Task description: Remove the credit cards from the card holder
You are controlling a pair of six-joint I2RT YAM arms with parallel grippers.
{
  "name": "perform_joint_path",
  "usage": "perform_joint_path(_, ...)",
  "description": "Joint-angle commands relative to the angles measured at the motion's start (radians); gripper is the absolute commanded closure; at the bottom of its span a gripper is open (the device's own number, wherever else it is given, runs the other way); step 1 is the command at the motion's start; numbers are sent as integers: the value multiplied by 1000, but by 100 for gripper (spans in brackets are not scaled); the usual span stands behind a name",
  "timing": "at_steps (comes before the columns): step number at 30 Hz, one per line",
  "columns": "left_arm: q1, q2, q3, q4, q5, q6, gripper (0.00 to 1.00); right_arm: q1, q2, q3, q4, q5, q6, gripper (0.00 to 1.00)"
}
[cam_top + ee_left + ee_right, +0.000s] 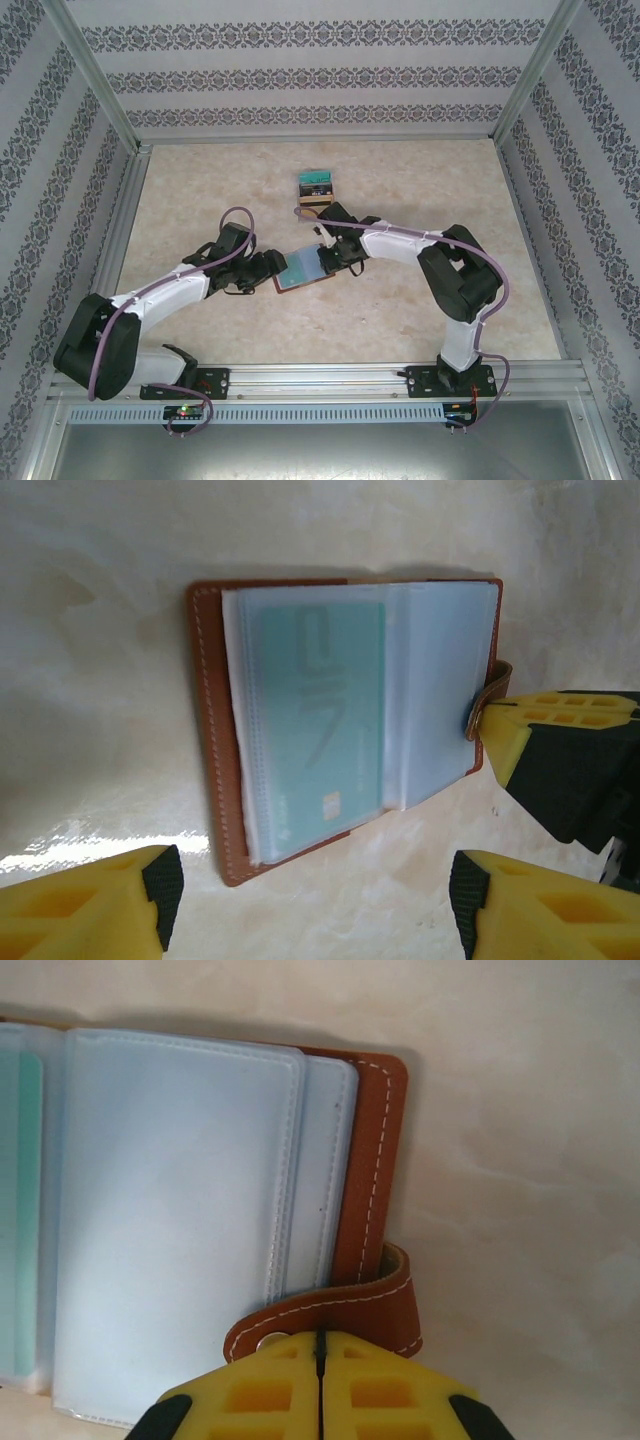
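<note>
Card holder lies open on the marbled bench, brown leather cover down and its blue-grey sleeve pages facing up, midway between the two arms. The left arm stretches from its base at the near left corner, forearm low and angled toward the centre, wrist turned in at the holder's left side. The left jaws stand well apart above the bench near the holder's stitched cover edge, touching nothing. The right arm rises from its base at the near right, folds sharply at the elbow and sends its forearm back leftward and down to the holder's right edge. There the right jaws are pressed together, pinching the snap tab, which curls up off the cover and over the edge of the pages. A teal card sits inside the top sleeve on the left half of the spread, its pale markings showing through the plastic. Beyond the holder, toward the far wall, rests a small stack with a teal top, apart from both arms.
</note>
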Motion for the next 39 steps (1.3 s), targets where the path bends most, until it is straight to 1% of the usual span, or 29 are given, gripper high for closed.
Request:
perform_joint_path(1, 8, 28, -1, 42, 31, 3, 36, 40, 10, -53, -13, -48, 91, 92)
perform_joint_path(4, 8, 46, -2, 37, 31, 7, 40, 66, 6, -66, -10, -49, 139, 92)
perform_joint_path(8, 9, 51, -5, 22, 8, 13, 40, 82, 6, -75, -3, -43, 162, 92)
perform_joint_path(17, 11, 71, 1, -19, -60, 19, 40, 83, 14, -59, -9, -38, 159, 91)
perform_joint_path(21, 11, 85, -2, -9, -54, 27, 41, 82, 19, -58, -10, -41, 157, 91)
perform_joint_path(27, 12, 122, -22, 57, -17, 9, 41, 83, 19, -59, -8, -44, 155, 91)
perform_joint_path(35, 12, 127, -25, 106, 15, 11, 41, 83, 25, -58, -7, -50, 155, 91)
perform_joint_path(37, 11, 123, -20, 93, 11, 13, 41, 85, 28, -56, -8, -52, 156, 91)
perform_joint_path(39, 11, 102, -10, 49, -23, 20, 41, 84, 29, -54, -9, -51, 157, 91)
